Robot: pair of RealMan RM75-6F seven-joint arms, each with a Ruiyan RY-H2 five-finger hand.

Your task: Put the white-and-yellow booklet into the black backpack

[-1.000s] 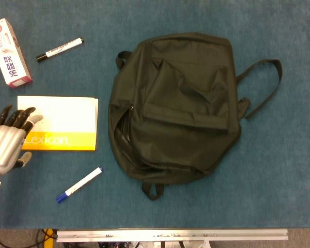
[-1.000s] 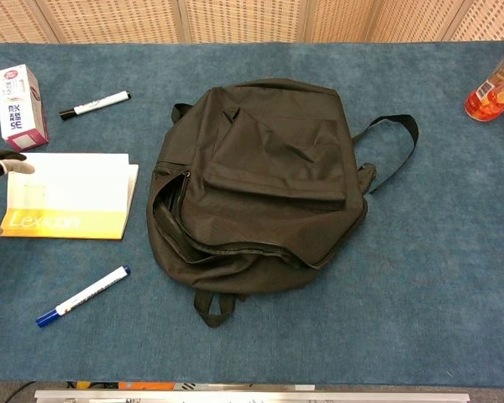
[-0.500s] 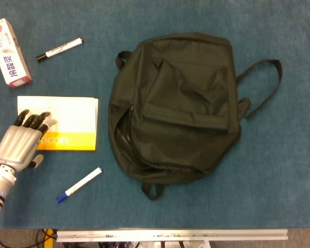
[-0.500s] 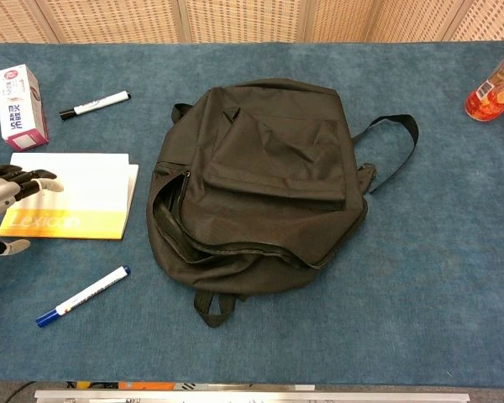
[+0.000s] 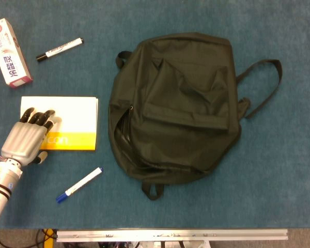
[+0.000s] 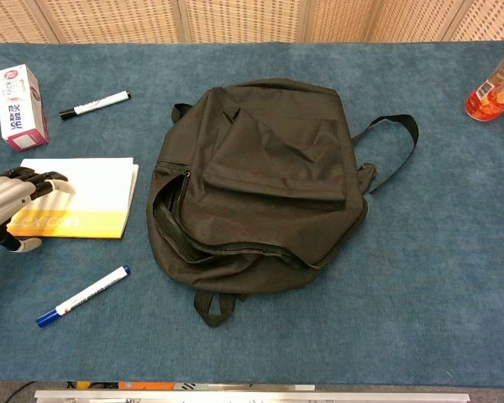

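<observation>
Resting palm-down with fingers slightly spread, left hand (image 5: 27, 138) on the left end of the white-and-yellow booklet (image 5: 67, 124), flat on blue table (image 5: 279, 170), just left of black backpack (image 5: 175, 103). Blue-capped marker (image 5: 78, 184) lying just below the booklet.

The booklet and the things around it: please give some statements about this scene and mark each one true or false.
1. The left hand lies over the left part of the white-and-yellow booklet. True.
2. The booklet is already inside the black backpack. False: it lies on the table, left of the backpack.
3. The blue-capped marker lies nearer the robot than the booklet. True.
4. The black-capped marker rests on the backpack. False: it lies on the table beside the white-and-pink box.
5. The right hand holds the backpack strap. False: no right hand shows in either view.
</observation>
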